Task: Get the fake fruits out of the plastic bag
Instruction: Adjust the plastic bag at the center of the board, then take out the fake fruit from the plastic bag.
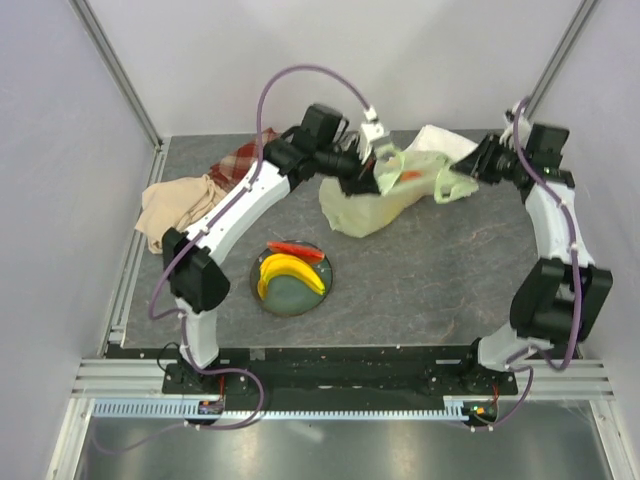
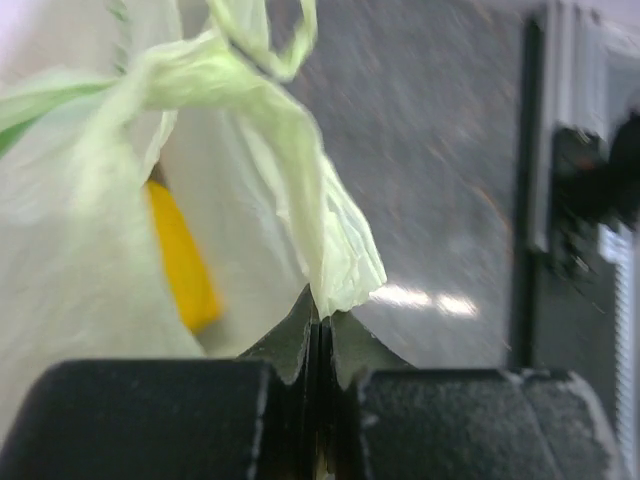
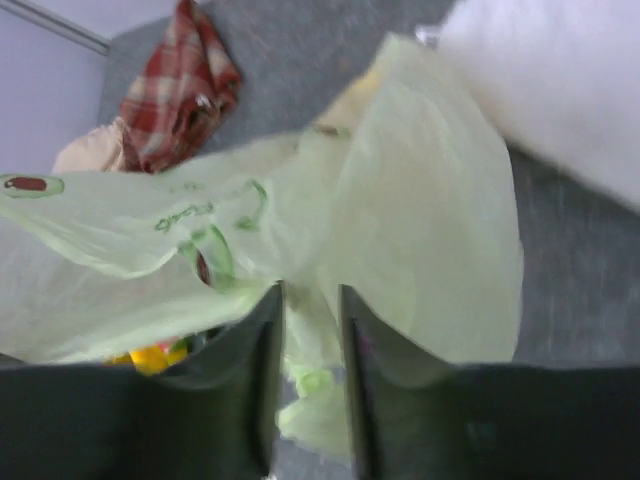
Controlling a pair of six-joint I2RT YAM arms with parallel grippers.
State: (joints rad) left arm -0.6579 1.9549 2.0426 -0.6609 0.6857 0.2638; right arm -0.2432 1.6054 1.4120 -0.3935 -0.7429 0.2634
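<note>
Left gripper: matte black grainy fingers, fully closed, pinching a twisted, crinkly strip of the thin translucent pale yellow-green plastic bag. That strip rises from the fingertips and fans out into the bag body. A glossy yellow oblong fruit shows blurred through the film, inside the bag.

Right gripper: smooth black fingers, nearly closed, with bunched bag film clamped in the narrow gap. The film there carries green print.

From the top view, the bag lies crumpled at the far middle of the dark grey mottled table, stretched between both grippers. The left gripper is at its far-left top and the right gripper at its right end. A small orange-red patch shows through the film toward the right, shape unclear.

A round dark plate sits near-left of the bag, apart from it. It holds a glossy curved yellow banana bunch and a thin red watermelon slice at its far rim.

A soft white towel lies just behind the bag's far right. A rumpled beige cloth and a red checked cloth lie far left, well apart from the bag.
</note>
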